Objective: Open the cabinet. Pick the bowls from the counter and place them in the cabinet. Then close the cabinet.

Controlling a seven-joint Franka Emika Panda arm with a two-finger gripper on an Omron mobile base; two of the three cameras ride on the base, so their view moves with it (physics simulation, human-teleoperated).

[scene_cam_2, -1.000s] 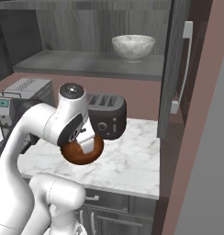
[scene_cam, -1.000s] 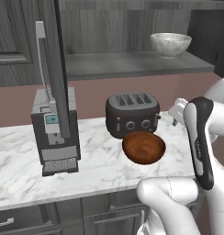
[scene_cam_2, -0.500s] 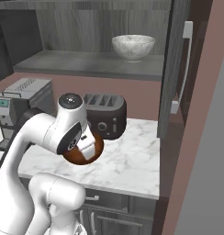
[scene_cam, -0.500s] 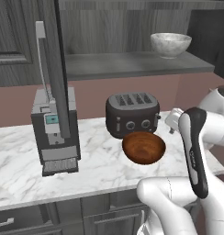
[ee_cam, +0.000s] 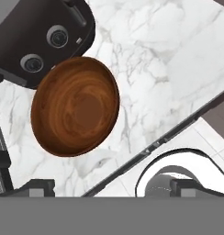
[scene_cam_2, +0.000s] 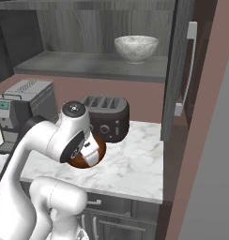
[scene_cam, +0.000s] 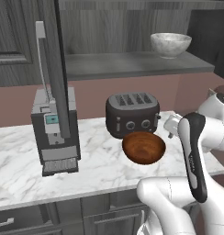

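A: Where is the brown bowl (scene_cam: 143, 147) in relation to the gripper (ee_cam: 111, 189)?

B: It sits on the marble desk (scene_cam: 100, 156), just in front of the black toaster (scene_cam: 132, 114). In the hand view the bowl (ee_cam: 75, 106) lies ahead of the two finger tips and off toward one of them, not between them and not touching either.

A: And how do the fingers stand?

B: Spread wide, with nothing between them.

A: The second bowl?

B: The pale bowl (scene_cam_2: 136, 47) stands on the shelf inside the cabinet (scene_cam_2: 178, 70), whose doors are swung open. From the right base view the arm hides most of the brown bowl (scene_cam_2: 98, 151).

A: Anything else on the desk?

B: A coffee machine (scene_cam: 55, 132), well apart from the bowl.
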